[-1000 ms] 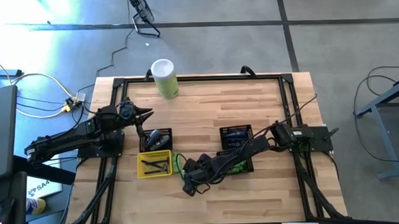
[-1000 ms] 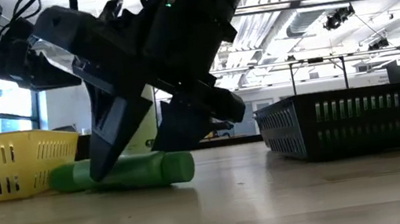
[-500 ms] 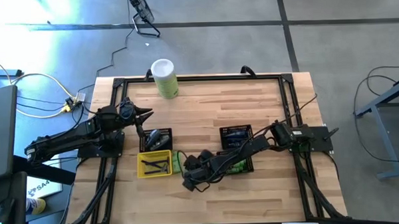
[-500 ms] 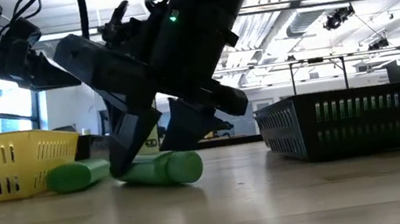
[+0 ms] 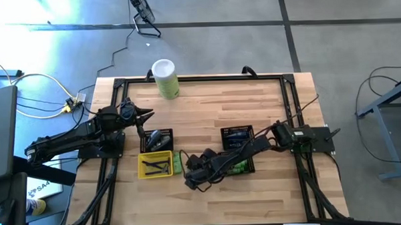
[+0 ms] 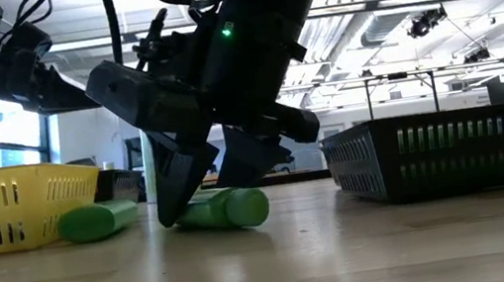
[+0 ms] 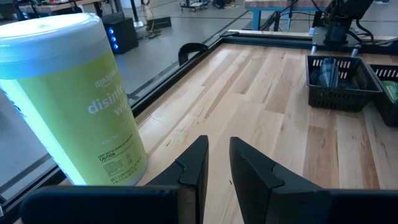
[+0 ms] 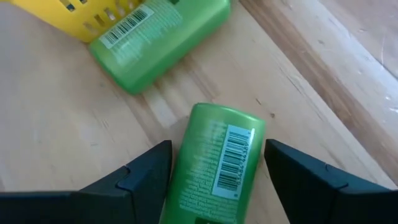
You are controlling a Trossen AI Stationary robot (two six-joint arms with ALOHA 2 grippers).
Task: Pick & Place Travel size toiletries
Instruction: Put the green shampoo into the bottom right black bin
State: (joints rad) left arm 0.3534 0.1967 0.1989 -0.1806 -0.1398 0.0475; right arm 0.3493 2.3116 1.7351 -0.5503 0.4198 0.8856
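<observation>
Two small green bottles lie on their sides on the table between the yellow tray (image 5: 155, 165) and a black basket (image 5: 239, 166). One bottle (image 8: 161, 40) lies against the tray's wall. My right gripper (image 8: 217, 180) is open and slants down, its fingers on either side of the other bottle (image 6: 232, 209). My left gripper (image 7: 217, 155) waits at the far left with only a slit between its fingers, pointing right over bare wood. My right gripper has one finger (image 8: 143, 177) against a long side (image 8: 183, 168) of the green bottle; the other finger stands apart from it. The fingers come slanting down from the table's right and lie along the bottle. The bottle rests on its side on the table.
The yellow tray holds dark items. A black basket (image 5: 158, 139) behind it holds dark grey ones, and another (image 5: 237, 136) holds bluish ones. The tall pale-green canister (image 5: 165, 77) stands at the far edge. Bare wood lies toward the near edge.
My right gripper has tipped and turned a little over the bottles, staying open. The bottle between its fingers has slid along the table toward the right, away from the bottle by the yellow tray, which stays where it was.
</observation>
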